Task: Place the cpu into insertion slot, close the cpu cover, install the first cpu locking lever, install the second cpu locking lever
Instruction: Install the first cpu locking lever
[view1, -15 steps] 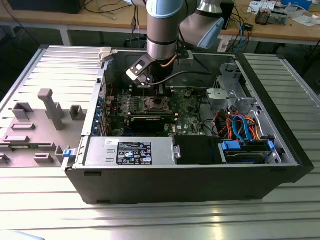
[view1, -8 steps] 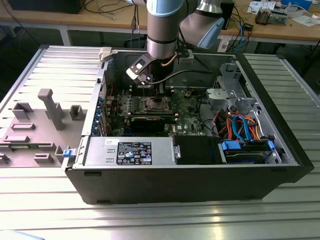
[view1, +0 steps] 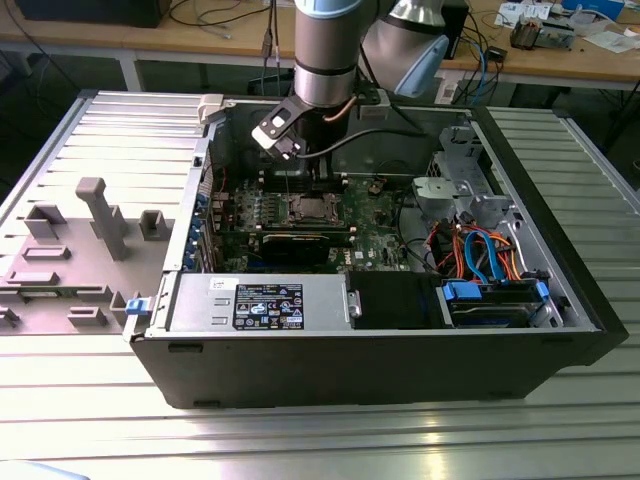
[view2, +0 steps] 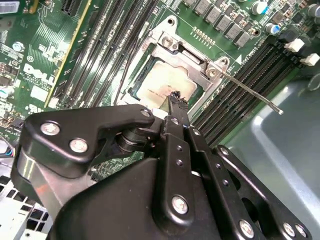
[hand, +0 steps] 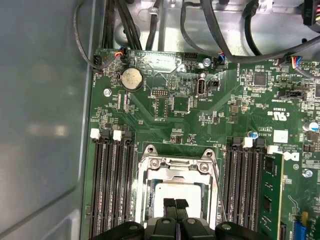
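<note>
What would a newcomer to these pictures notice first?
The arm reaches down into the open case in the exterior view. In both wrist views the shut gripper hangs over the cpu, framed by the silver cover. A thin lever sticks out beside it in the second wrist view.

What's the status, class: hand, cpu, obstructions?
Hand shut, tips just over cpu. Cpu seated in insertion slot, cpu cover down. One locking lever sticking out, unlatched.
</note>
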